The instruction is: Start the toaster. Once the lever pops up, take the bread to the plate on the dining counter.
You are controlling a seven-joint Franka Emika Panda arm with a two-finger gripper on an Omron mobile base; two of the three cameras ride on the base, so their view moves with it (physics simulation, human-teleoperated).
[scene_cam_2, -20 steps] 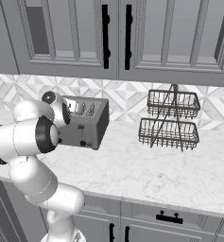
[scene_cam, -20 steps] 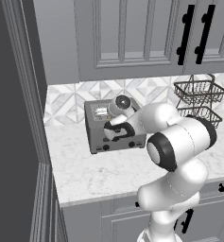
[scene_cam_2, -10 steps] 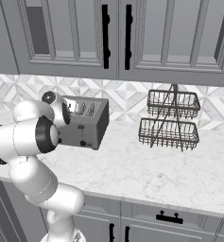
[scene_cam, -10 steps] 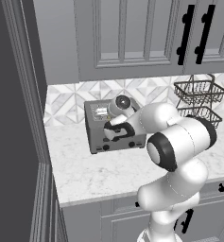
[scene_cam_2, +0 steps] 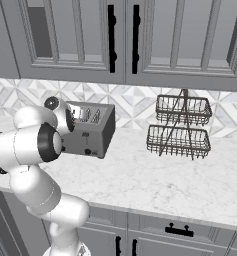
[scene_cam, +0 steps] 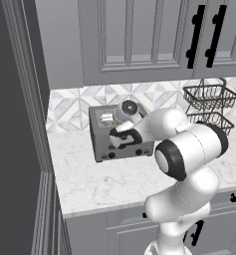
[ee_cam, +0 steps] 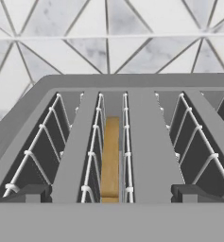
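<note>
At the worktop's back-left corner, spread fingers (ee_cam: 111, 191) hover directly above the toaster (ee_cam: 132, 118), straddling the bread (ee_cam: 110, 160) lengthwise in its slot.

White grey-veined marble wall counter (scene_cam_2: 140, 175); carries a grey toaster (scene_cam_2: 90, 131) at left, a two-tier wire basket (scene_cam_2: 180, 127) at far right.

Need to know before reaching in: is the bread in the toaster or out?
In. The bread stands on edge between the wire guides of one slot of the toaster, below its top.
</note>
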